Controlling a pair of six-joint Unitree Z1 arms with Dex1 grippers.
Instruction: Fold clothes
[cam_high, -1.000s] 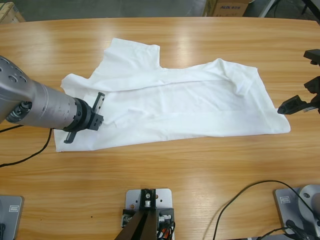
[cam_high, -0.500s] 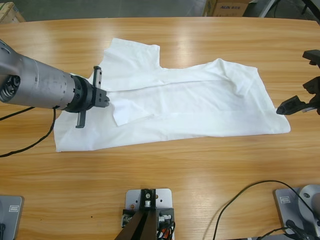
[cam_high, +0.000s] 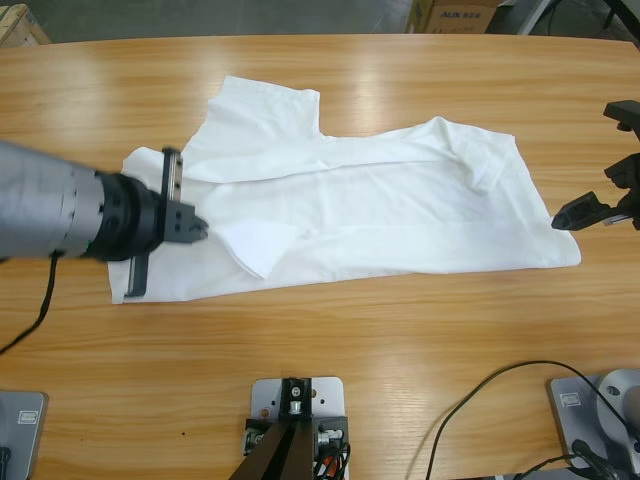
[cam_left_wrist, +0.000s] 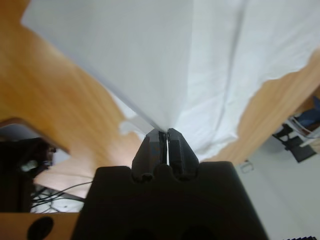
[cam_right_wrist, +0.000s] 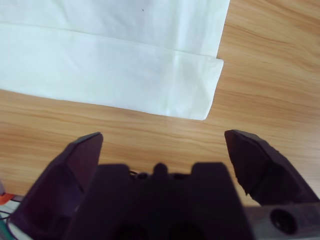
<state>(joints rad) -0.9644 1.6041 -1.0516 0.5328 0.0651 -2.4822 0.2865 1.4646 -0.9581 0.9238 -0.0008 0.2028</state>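
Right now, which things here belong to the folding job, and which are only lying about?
Belong to the job:
- white T-shirt, spread on the table
- left gripper, shut on the shirt's fabric
- right gripper, open, beside the shirt's corner
- black cables, attached to the robot's arms

Only lying about:
- cardboard box

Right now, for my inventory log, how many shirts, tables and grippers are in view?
Shirts: 1, the white T-shirt
Tables: 1, the wooden table
Grippers: 2, the left gripper and the right gripper
Total: 4
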